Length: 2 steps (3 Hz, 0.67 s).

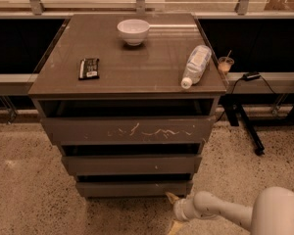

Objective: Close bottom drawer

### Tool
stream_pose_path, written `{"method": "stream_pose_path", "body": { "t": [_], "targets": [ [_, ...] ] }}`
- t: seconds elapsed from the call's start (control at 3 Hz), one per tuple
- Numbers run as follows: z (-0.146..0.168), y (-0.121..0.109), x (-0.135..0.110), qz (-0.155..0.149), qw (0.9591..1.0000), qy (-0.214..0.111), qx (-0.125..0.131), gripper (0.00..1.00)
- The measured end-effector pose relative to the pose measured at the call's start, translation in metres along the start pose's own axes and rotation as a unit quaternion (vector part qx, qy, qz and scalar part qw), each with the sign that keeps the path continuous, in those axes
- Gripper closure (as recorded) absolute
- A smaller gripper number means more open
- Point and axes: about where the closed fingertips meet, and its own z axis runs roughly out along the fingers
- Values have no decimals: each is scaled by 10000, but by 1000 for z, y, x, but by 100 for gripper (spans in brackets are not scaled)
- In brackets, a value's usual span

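Note:
The bottom drawer [132, 188] is the narrowest of three dark grey-brown drawers in the cabinet [127, 77]. Its plain front panel stands only slightly out, with a thin dark gap above it. My gripper [172, 212] is low near the floor, just in front of and below the drawer's right corner. Its yellowish fingers [171, 198] are spread, and the upper tip is close to the panel's lower right edge. It holds nothing. The white arm [220, 212] reaches in from the lower right.
The top drawer [130, 129] with pale scratches and the middle drawer [132, 164] both stand partly out. On the cabinet are a white bowl [133, 31], a dark snack bar [89, 68] and a lying plastic bottle [196, 65]. A cup [225, 63] and black table legs [245, 126] are at right.

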Motion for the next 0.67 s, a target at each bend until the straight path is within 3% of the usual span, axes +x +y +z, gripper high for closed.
{"method": "stream_pose_path", "body": {
  "t": [0.33, 0.67],
  "targets": [
    [5, 1, -3, -56, 9999, 77, -82, 18],
    [7, -13, -5, -141, 9998, 132, 60, 20]
  ]
}}
